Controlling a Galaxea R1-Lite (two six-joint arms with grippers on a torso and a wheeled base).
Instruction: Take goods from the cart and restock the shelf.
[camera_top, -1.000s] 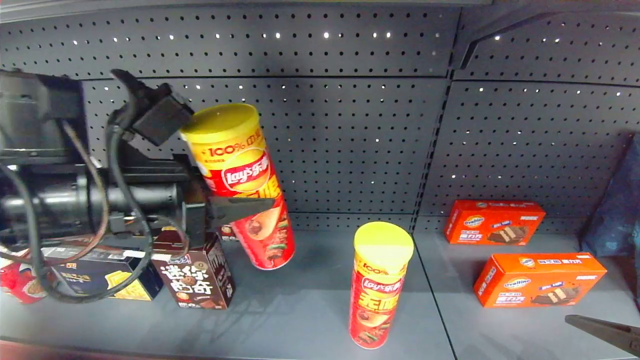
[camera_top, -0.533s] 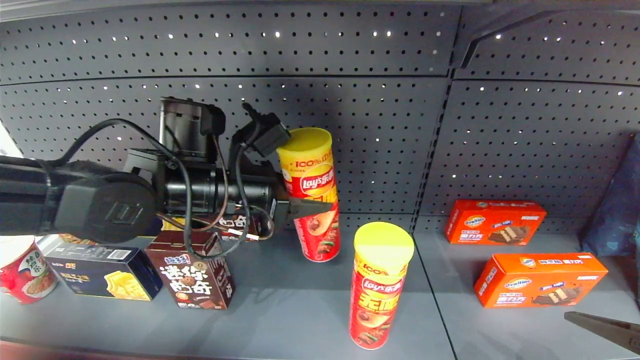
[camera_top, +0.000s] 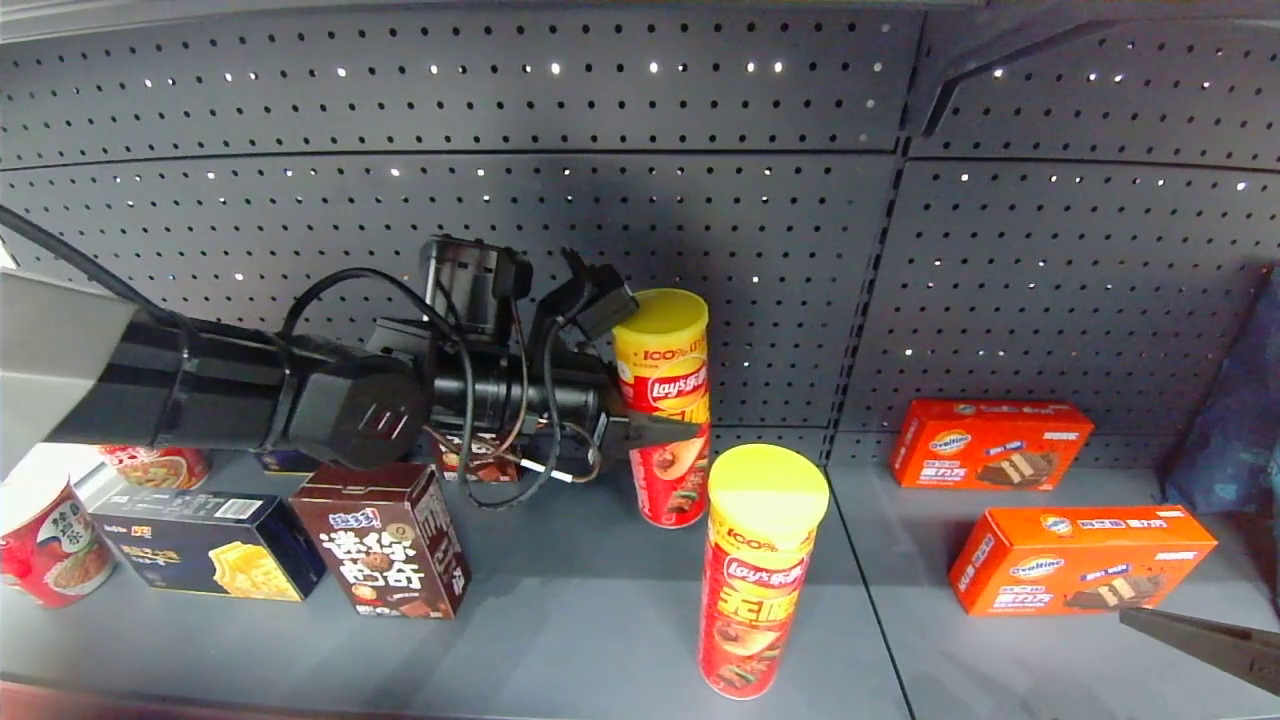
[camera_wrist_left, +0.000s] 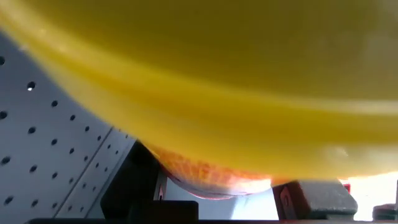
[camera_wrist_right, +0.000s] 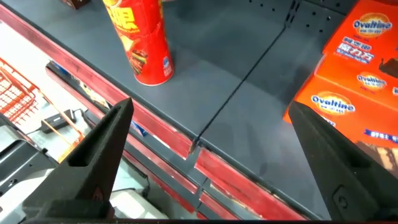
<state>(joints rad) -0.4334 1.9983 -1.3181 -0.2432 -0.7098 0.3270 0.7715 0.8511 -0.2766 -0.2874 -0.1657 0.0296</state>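
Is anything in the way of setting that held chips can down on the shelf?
Nothing visible. The held chips can, gripped by the left gripper, is upright near the back wall with bare shelf beneath. The other chips can stands nearer the front, apart from it; the brown box sits off to its left.

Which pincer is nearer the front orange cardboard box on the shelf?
Right. Right pincer hovers beside the front orange cardboard box; left pincer is near the middle of the shelf, gripping a red-and-yellow chip can.
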